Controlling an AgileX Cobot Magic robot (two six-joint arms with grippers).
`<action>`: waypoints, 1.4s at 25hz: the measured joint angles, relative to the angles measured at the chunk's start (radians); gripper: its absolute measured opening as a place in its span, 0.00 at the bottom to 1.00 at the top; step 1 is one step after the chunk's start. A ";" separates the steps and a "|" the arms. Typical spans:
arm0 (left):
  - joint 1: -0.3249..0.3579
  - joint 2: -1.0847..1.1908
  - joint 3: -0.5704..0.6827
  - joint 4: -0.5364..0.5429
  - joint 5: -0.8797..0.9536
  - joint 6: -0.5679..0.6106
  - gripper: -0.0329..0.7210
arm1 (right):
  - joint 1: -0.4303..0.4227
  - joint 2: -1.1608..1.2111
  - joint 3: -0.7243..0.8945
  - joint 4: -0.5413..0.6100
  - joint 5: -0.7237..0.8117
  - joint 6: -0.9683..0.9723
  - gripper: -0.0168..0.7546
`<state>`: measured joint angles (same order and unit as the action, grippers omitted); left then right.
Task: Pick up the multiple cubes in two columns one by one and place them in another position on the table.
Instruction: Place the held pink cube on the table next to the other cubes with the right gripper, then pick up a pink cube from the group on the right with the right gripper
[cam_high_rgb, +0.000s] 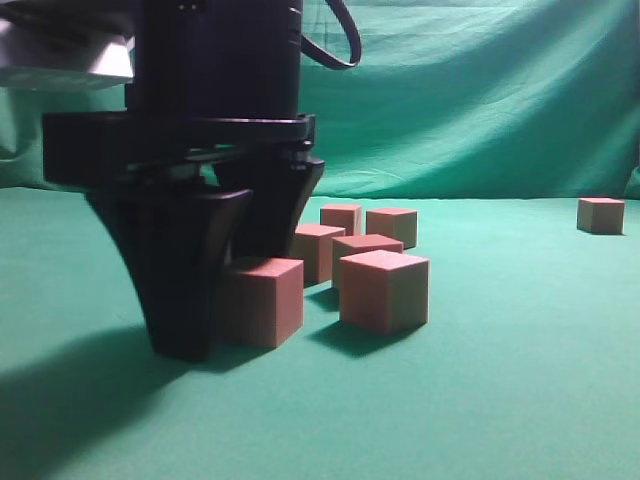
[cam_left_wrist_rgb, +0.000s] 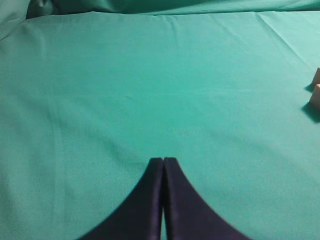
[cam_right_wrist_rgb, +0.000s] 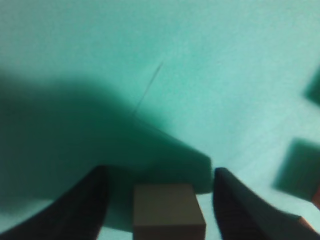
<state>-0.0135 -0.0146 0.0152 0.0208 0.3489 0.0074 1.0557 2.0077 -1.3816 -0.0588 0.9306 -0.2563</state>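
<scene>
The right gripper (cam_right_wrist_rgb: 160, 200) stands low on the green surface (cam_high_rgb: 500, 400) with its jaws open around one cube (cam_right_wrist_rgb: 167, 207) that sits between them untouched, so it looks like a drop-off, and next it should lift straight up.
</scene>
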 joint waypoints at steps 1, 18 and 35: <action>0.000 0.000 0.000 0.000 0.000 0.000 0.04 | 0.000 0.000 0.000 0.000 0.000 0.000 0.67; 0.000 0.000 0.000 0.000 0.000 0.000 0.04 | 0.002 -0.355 -0.045 -0.095 0.080 0.130 0.75; 0.000 0.000 0.000 0.000 0.000 0.000 0.04 | -0.596 -0.626 -0.091 -0.367 0.301 0.450 0.75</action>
<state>-0.0135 -0.0146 0.0152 0.0208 0.3489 0.0074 0.4593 1.3814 -1.4723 -0.4260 1.2320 0.1936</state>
